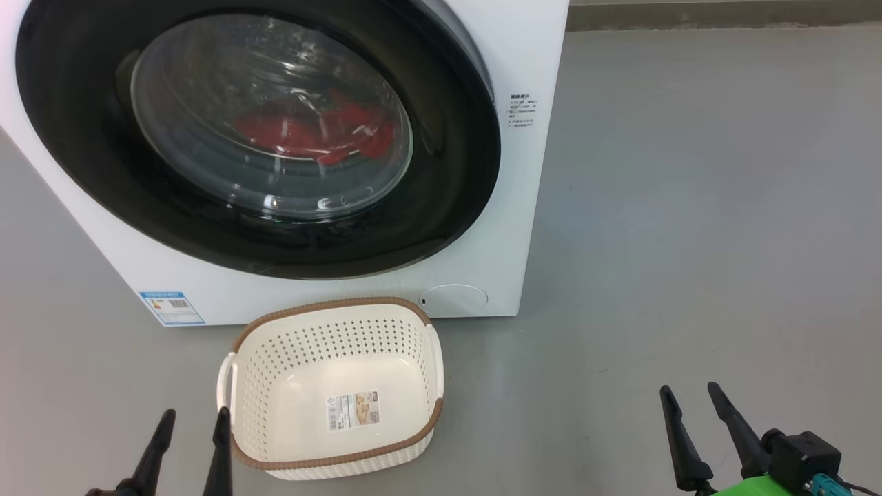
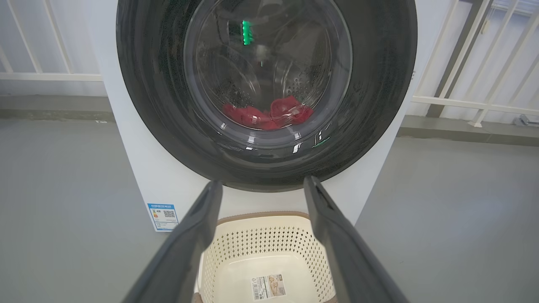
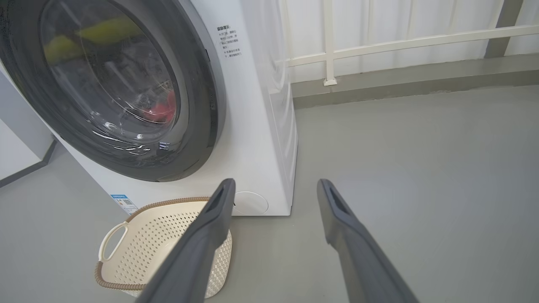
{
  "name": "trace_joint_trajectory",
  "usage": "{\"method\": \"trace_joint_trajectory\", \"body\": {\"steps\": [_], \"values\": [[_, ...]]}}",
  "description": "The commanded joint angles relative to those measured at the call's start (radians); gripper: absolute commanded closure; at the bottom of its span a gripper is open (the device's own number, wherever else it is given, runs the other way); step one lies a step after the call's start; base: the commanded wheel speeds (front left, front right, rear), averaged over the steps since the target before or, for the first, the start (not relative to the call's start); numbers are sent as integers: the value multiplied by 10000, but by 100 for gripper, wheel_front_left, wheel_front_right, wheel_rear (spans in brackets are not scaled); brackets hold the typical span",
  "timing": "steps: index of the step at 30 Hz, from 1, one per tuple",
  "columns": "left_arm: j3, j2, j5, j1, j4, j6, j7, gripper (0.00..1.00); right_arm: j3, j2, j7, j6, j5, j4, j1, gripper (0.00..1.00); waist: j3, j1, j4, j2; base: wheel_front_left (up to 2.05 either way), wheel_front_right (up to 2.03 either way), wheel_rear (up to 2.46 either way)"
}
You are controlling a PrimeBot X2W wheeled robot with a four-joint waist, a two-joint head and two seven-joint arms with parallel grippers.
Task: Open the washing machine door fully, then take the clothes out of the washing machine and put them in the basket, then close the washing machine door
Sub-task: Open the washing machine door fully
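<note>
Flanking the basket (image 1: 324, 344), left gripper (image 1: 196, 413) and right gripper (image 1: 689, 388) have slim, tapering black fingers (image 1: 681, 441); behind the right's sit a black block (image 1: 806, 455), green shell (image 1: 754, 486), teal connector (image 1: 823, 486).

washing machine (image 1: 530, 69): 1 | washing machine door (image 1: 69, 138): 1 | basket (image 1: 275, 358): 1 | grippers: 2, left gripper (image 1: 196, 413) lower left, right gripper (image 1: 688, 388) lower right | clothes (image 1: 303, 131): red heap, count unclear | blue label (image 1: 172, 308): 1

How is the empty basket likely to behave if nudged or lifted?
The basket looks like thin perforated plastic, so probably light and fairly stiff. On the smooth floor it would likely slide when nudged. Low and wide, it seems unlikely to tip.
</note>
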Motion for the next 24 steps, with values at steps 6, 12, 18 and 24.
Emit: {"method": "trace_joint_trajectory", "body": {"steps": [6,12,18,24], "values": [[434,104,-109,-163,-130,-31,-124,0,130,-7,-122,16,-237,-224,-63,0,20,0,24,-1,0,0,0],[397,98,-119,-167,-134,-31,-124,0,142,8,-122,16,-253,-193,-90,0,16,0,53,-1,0,0,0],[382,78,-126,-177,-162,-31,-124,0,263,21,-122,16,-141,-196,-256,0,33,0,70,-1,0,0,0],[331,43,-131,-213,-191,-31,-124,0,686,31,-122,16,268,-235,-809,100,93,0,61,-1,0,0,0]]}}
